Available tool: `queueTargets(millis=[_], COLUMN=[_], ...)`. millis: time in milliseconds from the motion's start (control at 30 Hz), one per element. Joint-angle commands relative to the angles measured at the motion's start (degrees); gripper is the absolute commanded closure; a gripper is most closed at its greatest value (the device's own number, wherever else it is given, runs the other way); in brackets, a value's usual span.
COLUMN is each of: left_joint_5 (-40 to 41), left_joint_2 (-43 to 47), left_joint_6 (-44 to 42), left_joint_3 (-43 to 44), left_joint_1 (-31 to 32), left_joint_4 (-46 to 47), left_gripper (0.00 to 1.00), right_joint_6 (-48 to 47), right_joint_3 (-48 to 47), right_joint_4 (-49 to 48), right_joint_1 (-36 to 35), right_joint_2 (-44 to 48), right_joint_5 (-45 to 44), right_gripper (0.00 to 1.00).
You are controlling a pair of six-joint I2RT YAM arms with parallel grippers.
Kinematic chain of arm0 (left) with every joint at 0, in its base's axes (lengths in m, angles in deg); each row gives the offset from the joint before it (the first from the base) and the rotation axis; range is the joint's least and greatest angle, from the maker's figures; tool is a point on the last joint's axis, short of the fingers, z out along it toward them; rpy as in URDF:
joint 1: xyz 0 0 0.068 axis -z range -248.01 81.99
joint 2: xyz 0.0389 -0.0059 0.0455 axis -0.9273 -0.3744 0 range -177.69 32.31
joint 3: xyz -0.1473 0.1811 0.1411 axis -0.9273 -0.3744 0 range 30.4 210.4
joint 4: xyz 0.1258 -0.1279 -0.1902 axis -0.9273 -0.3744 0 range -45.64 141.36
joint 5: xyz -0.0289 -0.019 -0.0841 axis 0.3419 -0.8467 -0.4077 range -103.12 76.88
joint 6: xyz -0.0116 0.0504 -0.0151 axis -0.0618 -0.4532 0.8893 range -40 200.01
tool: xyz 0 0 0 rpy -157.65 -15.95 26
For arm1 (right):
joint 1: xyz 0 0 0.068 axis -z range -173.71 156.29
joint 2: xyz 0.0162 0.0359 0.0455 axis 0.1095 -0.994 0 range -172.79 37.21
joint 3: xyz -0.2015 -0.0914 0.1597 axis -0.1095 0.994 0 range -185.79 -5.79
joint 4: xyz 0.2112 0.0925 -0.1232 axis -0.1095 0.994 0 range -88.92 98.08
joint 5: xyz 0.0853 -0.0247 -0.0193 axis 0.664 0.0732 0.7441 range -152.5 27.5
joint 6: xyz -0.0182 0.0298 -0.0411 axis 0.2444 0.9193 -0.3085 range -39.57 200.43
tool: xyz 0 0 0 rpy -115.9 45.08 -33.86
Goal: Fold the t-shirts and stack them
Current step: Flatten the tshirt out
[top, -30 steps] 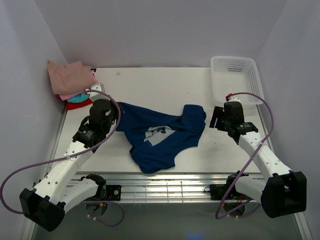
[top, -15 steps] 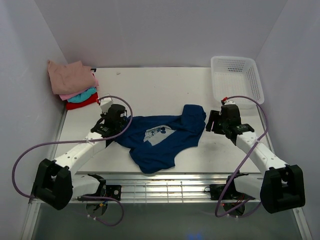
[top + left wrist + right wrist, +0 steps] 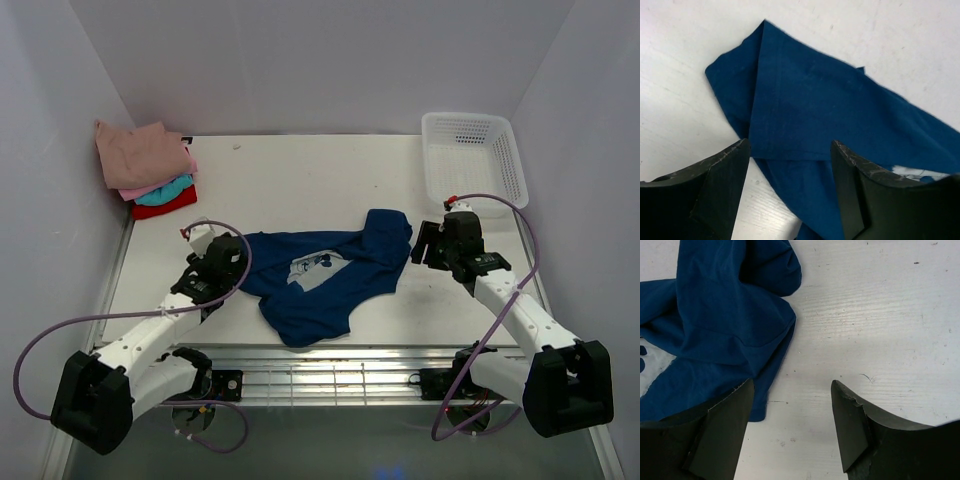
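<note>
The navy blue t-shirt [image 3: 330,280] lies crumpled in the middle of the table, its pale chest print [image 3: 315,268] facing up. My left gripper [image 3: 236,268] hovers at its left edge, open. In the left wrist view a folded sleeve of the shirt [image 3: 830,110] lies flat between and ahead of the left gripper [image 3: 790,145], free of both fingers. My right gripper [image 3: 425,243] is open just right of the shirt's bunched right end [image 3: 725,315]. In the right wrist view the right gripper [image 3: 792,384] stands over bare table. Folded dusty-pink [image 3: 145,155], teal [image 3: 168,192] and red [image 3: 160,209] t-shirts are stacked at the far left.
A white mesh basket [image 3: 472,160] stands at the back right, just beyond the right arm. White walls close in the table [image 3: 320,180] on the left, back and right. Purple cables loop off both arms.
My left gripper has opened and let go of the shirt's left edge, which now lies flat. The left arm has lowered and drawn back toward the near left. The right arm has barely moved.
</note>
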State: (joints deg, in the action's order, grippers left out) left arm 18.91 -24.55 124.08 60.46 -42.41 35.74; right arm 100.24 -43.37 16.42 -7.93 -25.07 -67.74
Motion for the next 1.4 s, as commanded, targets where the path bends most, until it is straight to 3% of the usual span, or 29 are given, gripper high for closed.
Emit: queueTargets(millis=[0, 167, 333, 567, 833, 1367], left_joint_5=[-1.36, -2.59, -1.45, 0.05, 1.72, 0.14], left_joint_2=[-1.58, -7.19, -10.37, -10.99, -5.9, -13.8], left_joint_6=[1.72, 0.22, -0.65, 0.22, 0.84, 0.57], left_joint_3=[-2.55, -3.79, -3.08, -2.64, -3.17, -1.5], left_joint_1=[-0.03, -0.03, -0.03, -0.03, -0.12, -0.12], left_joint_4=[-1.0, 5.41, 7.88, 6.22, 3.31, 5.51], left_gripper=[0.25, 0.38, 0.42, 0.41, 0.38, 0.4], right_joint_6=[1.37, 1.28, 0.84, 0.49, 0.75, 0.05], right_joint_3=[0.49, 0.67, 0.67, 0.58, 0.67, -1.79], right_joint_4=[-2.76, -2.68, -2.06, -1.71, -2.68, -7.67], right_joint_1=[-0.46, -0.81, -0.81, -0.9, -0.9, -0.99], right_joint_2=[0.23, 0.14, 0.93, 0.5, -1.17, -5.74], right_joint_5=[0.84, 0.75, -0.56, -1.01, 0.14, 2.33], right_gripper=[0.31, 0.31, 0.31, 0.31, 0.31, 0.31])
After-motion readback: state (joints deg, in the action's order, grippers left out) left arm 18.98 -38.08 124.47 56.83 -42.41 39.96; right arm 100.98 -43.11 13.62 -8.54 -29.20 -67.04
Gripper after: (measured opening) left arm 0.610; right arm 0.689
